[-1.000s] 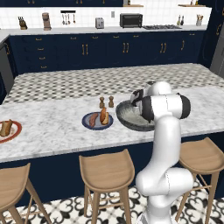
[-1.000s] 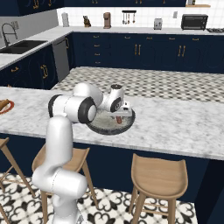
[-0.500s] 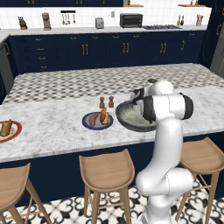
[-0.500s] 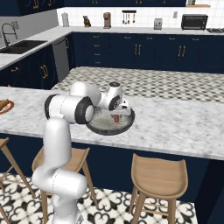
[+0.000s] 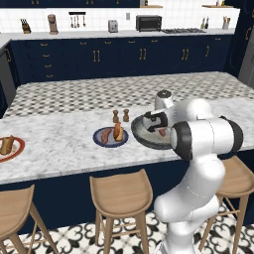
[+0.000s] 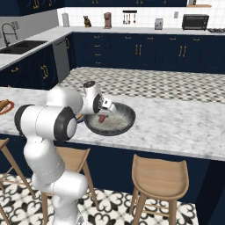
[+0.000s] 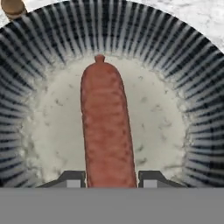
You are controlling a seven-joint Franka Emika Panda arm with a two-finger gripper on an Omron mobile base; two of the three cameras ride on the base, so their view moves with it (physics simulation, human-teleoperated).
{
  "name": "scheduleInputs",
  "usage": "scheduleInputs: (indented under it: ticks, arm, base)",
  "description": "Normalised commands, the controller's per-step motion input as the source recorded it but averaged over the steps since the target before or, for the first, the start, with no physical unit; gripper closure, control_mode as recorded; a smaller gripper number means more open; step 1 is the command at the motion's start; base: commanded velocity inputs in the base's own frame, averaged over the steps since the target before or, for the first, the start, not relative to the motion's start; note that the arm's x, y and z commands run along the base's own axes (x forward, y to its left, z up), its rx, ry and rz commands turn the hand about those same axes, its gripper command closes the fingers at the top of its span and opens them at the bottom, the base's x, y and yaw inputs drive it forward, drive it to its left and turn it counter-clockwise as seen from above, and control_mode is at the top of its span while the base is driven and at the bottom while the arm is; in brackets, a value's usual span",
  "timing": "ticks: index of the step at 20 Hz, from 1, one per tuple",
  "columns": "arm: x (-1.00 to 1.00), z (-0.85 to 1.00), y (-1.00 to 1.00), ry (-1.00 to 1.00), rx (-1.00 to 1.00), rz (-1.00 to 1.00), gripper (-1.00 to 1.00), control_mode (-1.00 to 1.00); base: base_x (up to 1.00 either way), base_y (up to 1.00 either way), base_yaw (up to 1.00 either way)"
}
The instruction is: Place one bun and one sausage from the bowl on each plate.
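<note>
Risk, grip: your gripper (image 7: pixel 109 178) has a finger (image 7: pixel 70 178) on either side of the sausage (image 7: pixel 106 131), but whether the pads press it you cannot tell from the hand view. If they only flank it, expect it to roll or slide out on a lift.
Risk, plates: the blue-rimmed plate (image 5: pixel 97 140), left of centre in the left base view, already carries a sausage and a bun (image 5: pixel 118 131). Another sausage there would double up.
Risk, shakers: two brown shakers (image 5: pixel 120 115) stand just behind that plate; a low sweep could clip them.
Sausage, look: reddish-brown, smooth, rounded, with a small nub at its far end.
Sausage, place: lengthwise in the centre of the hand view, on the pale floor of the bowl (image 7: pixel 39 57).
Bowl, look: dark, ribbed wall; no bun visible inside.
Red-rimmed plate (image 5: pixel 19 151): far left edge, food on it, too small to identify.
</note>
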Motion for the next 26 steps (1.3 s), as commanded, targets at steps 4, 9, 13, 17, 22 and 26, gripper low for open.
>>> scheduleInputs:
  ticks: [4,9,13,17,22,26]
  arm:
    - [-0.15,0.98,-0.03,0.01,0.0,-0.14,1.0,-1.0]
    - [-0.01,0.7,-0.29,0.07,0.0,0.01,1.0,-1.0]
    - [-0.31,0.12,-0.16,0.04,0.0,0.06,1.0,-1.0]
    - [-0.27,0.0,-0.03,0.0,0.04,0.12,1.0,-1.0]
    - [-0.39,0.0,-0.03,0.0,0.08,0.0,1.0,-1.0]
    - [-0.03,0.0,0.0,0.0,0.02,-0.02,1.0,-1.0]
  base:
    - [0.0,0.0,0.0]
    - [0.0,0.0,0.0]
    - [0.0,0.0,0.0]
    - [0.0,0.0,0.0]
    - [0.0,0.0,0.0]
    - [0.0,0.0,0.0]
